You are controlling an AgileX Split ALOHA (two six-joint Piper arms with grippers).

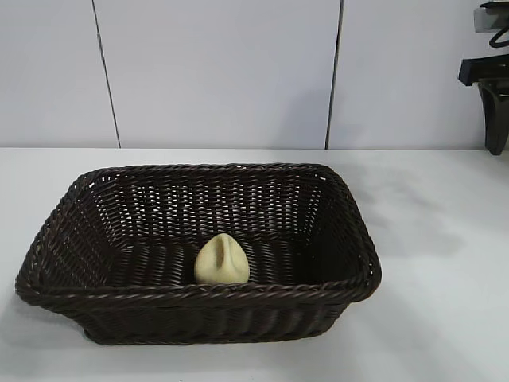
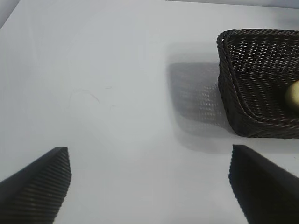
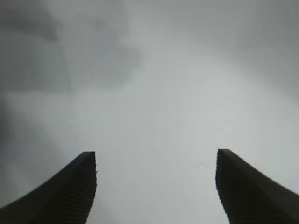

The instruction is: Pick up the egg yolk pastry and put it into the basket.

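Note:
The pale yellow egg yolk pastry [image 1: 222,260] lies on the floor of the dark brown wicker basket [image 1: 342,195], near its front wall. In the left wrist view the basket [image 2: 243,93] shows off to one side with a sliver of the pastry [image 2: 293,94] inside. My left gripper [image 2: 149,156] hangs open over bare white table, apart from the basket. My right gripper [image 3: 156,156] is open too, with only white table between its fingers. In the exterior view, part of the right arm [image 1: 493,87] shows at the top right corner, away from the basket.
The white table [image 1: 445,263] spreads all around the basket. A pale panelled wall [image 1: 223,72] stands behind it. The basket's shadow [image 2: 194,93] falls on the table beside it.

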